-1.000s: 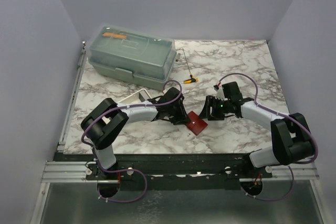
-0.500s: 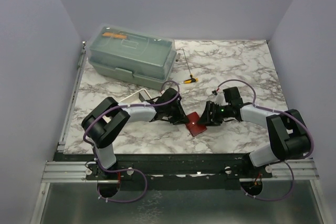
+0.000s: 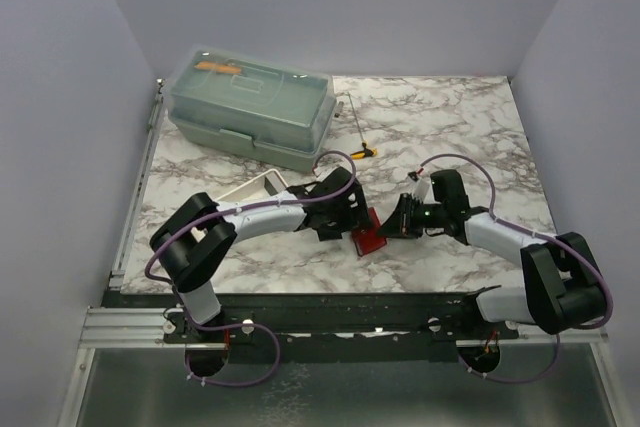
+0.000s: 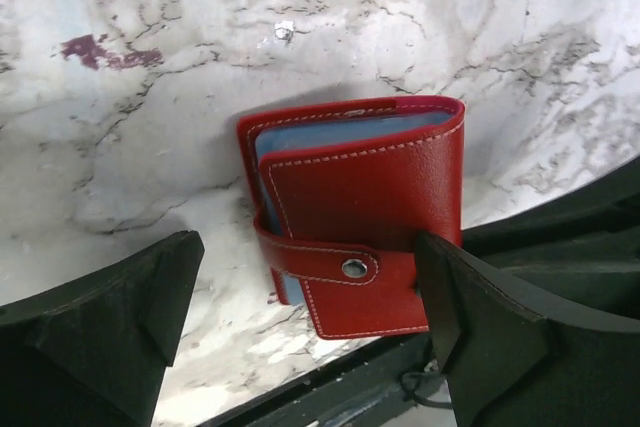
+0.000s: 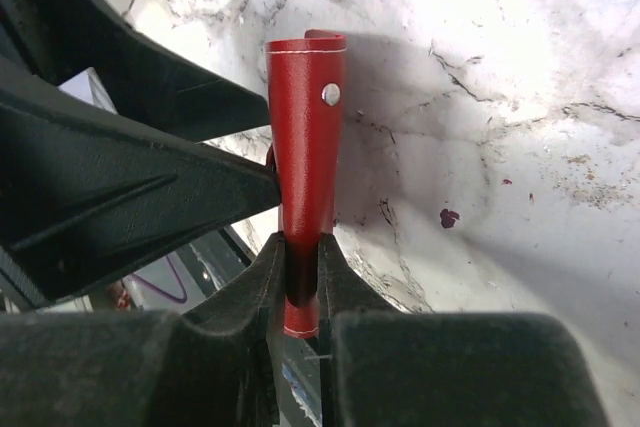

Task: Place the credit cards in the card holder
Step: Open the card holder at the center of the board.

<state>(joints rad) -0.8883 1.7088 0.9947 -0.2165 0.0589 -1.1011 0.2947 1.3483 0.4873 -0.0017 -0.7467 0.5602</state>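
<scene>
Risk of a knock from the black two-finger left gripper (image 3: 352, 222), spread wide astride the red stitched-leather card holder with snap strap (image 4: 360, 217), gripping nothing, one finger close against it; cause, any closing or sweeping move. Risk of tipping for the holder, held just above the white grey-veined marble table (image 3: 450, 117), pinched at one narrow edge only by the black right gripper (image 5: 300, 257), clamped tight on it; cause, shallow grip plus twist. Possible slipping of the blue credit cards (image 4: 340, 132), visible only as an edge tucked inside the holder; cause, a tilt toward the open side.

Counted: one table; one grey-green translucent plastic toolbox (image 3: 250, 107); two arms; one white rectangular tray (image 3: 255, 187); one holder; one yellow-handled screwdriver (image 3: 362, 153); cards too hidden to number.
</scene>
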